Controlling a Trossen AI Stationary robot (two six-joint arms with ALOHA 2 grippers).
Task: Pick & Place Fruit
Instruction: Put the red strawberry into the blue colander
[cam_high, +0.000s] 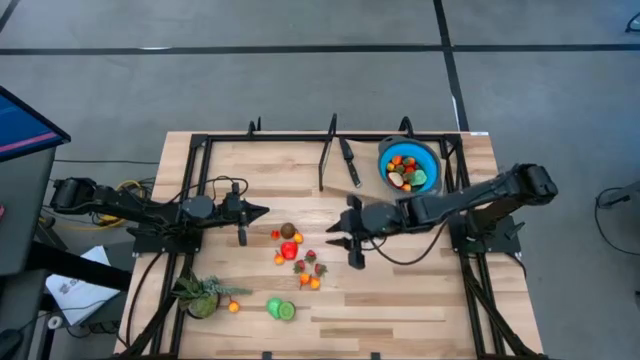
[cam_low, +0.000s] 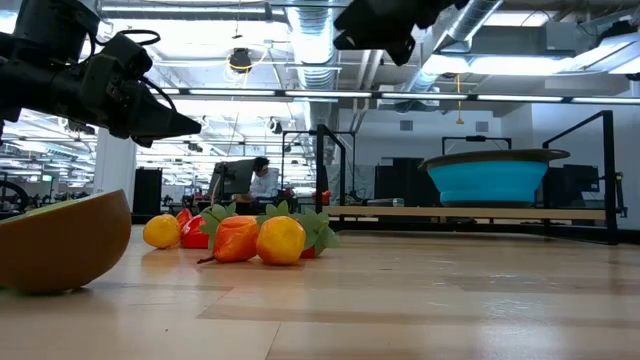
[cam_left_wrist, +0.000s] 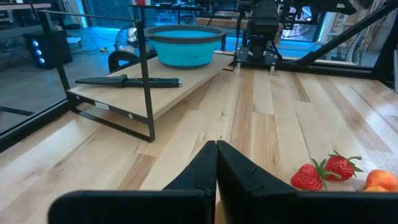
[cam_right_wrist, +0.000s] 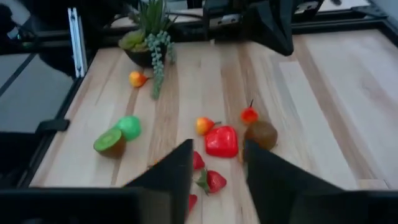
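**Fruit: Cluster Approach, Right Pincer Parted**

The fruit (cam_high: 297, 252) lay in two lots. A scattered cluster sat on the table (cam_high: 400, 300) at centre, between my two arms; several pieces already lay in the blue bowl (cam_high: 408, 166) on the raised shelf at the far right. Two green pieces (cam_high: 281, 309) lay apart, nearer the front edge, beside the leafy plant (cam_high: 202, 296) at near left.

My right pincer (cam_right_wrist: 216, 163) hung just right of the cluster with its fingers apart and nothing between them. Directly ahead of it lay a red piece (cam_right_wrist: 221, 140), a brown one (cam_right_wrist: 261, 134) and the strawberries (cam_right_wrist: 212, 180). My left pincer (cam_left_wrist: 216, 163) waited at the left of the cluster, its fingers together and empty.

Hazards, as I judged them:

1. The pieces sat closely packed. A descending finger could have landed on a neighbour and knocked it away.
2. The pieces looked small and rounded. An off-centre closure could have squeezed one out sideways.
3. The knife (cam_high: 349, 161) lay on the shelf beside the bowl. A low carry could have clipped it or the shelf rail.
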